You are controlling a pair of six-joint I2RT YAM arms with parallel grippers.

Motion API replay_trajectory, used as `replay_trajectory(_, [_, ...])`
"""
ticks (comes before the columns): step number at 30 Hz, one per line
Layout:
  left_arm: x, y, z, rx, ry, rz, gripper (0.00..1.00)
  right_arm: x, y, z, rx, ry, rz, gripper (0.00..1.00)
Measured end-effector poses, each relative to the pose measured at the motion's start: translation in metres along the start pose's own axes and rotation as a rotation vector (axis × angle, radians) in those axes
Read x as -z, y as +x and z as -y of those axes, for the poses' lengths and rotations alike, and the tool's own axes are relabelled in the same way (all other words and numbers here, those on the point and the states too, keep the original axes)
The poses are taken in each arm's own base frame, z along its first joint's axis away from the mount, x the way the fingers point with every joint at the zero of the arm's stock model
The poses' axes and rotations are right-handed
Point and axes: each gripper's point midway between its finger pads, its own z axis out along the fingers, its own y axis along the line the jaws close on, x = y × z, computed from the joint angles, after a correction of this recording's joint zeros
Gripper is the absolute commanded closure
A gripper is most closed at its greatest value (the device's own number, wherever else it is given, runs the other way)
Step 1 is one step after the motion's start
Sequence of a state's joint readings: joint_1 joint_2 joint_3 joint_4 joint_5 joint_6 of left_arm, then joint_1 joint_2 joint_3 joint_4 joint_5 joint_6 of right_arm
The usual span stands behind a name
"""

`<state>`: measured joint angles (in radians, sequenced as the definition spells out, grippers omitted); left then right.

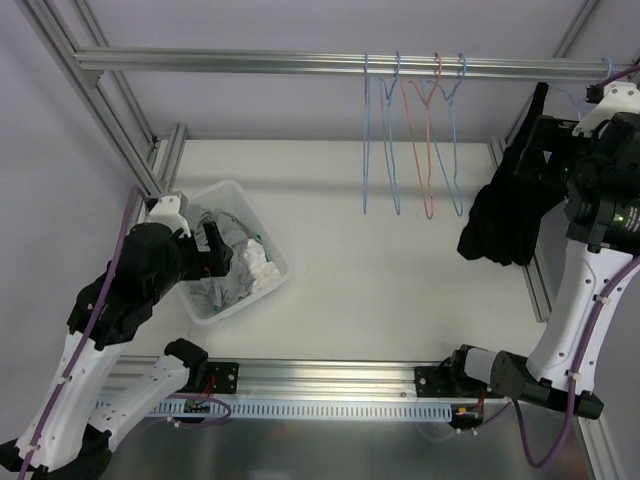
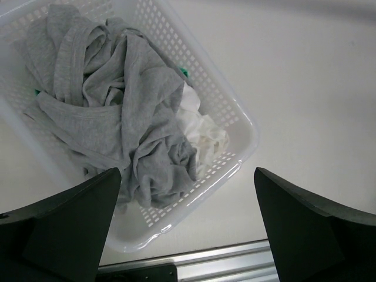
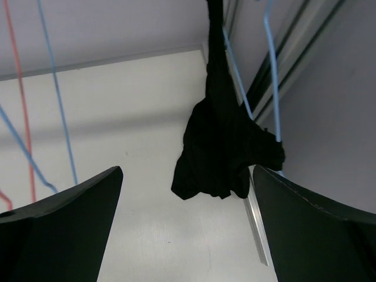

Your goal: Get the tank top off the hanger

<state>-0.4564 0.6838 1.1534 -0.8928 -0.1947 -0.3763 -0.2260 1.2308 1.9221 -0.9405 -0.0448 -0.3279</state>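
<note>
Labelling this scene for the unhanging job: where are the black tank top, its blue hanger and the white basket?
black tank top [image 3: 226, 147]: right wrist view, bunched lower cloth.
blue hanger [image 3: 271, 76]: right wrist view, its right wire.
white basket [image 2: 222, 104]: left wrist view, perforated side wall.

The pale counter [image 1: 400, 270] carried one white perforated basket [image 2: 232, 111] near its left side, set askew and filled with crumpled grey cloth [image 2: 117, 106].

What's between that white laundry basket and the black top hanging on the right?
Only bare table, seen in the top view; empty wire hangers hang from the rail beyond.
</note>
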Motion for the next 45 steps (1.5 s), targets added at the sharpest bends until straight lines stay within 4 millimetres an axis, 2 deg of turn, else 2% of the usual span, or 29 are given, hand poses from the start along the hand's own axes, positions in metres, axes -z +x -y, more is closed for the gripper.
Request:
replay_trajectory(5, [-0.015,0.048,-0.021,-0.032,-0.039,-0.056,0.01,-0.003,0.001,0.036,0.013,0.130,-0.011,0.00])
replay_trajectory(8, [-0.015,0.064,-0.029,-0.031,-0.043,-0.052,0.01,-0.010,0.001,0.049,0.039,0.188,-0.008,0.01])
replay_trajectory(11, [-0.006,0.057,-0.028,-0.019,-0.013,0.020,0.01,-0.026,0.002,0.067,0.061,0.265,-0.018,0.01])
replay_trajectory(15, [0.003,0.046,-0.022,-0.003,0.042,0.108,0.01,-0.064,0.009,0.081,0.089,0.287,-0.062,0.03])
replay_trajectory(18, [0.003,0.045,-0.019,-0.002,0.062,0.122,0.01,-0.099,0.022,0.086,0.108,0.280,-0.119,0.13])
replay_trajectory(21, [0.002,0.047,-0.017,-0.007,0.072,0.116,0.01,-0.125,0.038,0.088,0.118,0.252,-0.176,0.32])
replay_trajectory(22, [0.001,0.048,-0.016,-0.010,0.076,0.114,0.01,-0.130,0.042,0.086,0.120,0.232,-0.185,0.42])
replay_trajectory(25, [0.001,0.047,-0.013,-0.013,0.092,0.116,0.01,-0.138,0.043,0.079,0.119,0.170,-0.178,0.60])
replay_trajectory(29, [0.001,0.047,-0.011,-0.013,0.103,0.117,0.01,-0.140,0.032,0.072,0.112,0.116,-0.115,0.71])
replay_trajectory(34, [0.001,0.048,-0.010,-0.014,0.108,0.114,0.01,-0.136,0.030,0.064,0.112,0.076,-0.072,0.73])
replay_trajectory(36, [0.001,0.048,-0.010,-0.014,0.109,0.113,0.01,-0.133,0.026,0.063,0.113,0.069,-0.056,0.79])
replay_trajectory(39, [0.001,0.048,-0.010,-0.014,0.110,0.113,0.01,-0.134,0.019,0.060,0.114,0.054,-0.026,0.97])
replay_trajectory(40, [0.001,0.048,-0.010,-0.015,0.110,0.113,0.01,-0.134,0.018,0.059,0.107,0.047,-0.023,1.00])
replay_trajectory(45, [0.000,0.048,-0.010,-0.015,0.111,0.114,0.01,-0.134,0.018,0.051,0.079,0.008,-0.016,1.00])
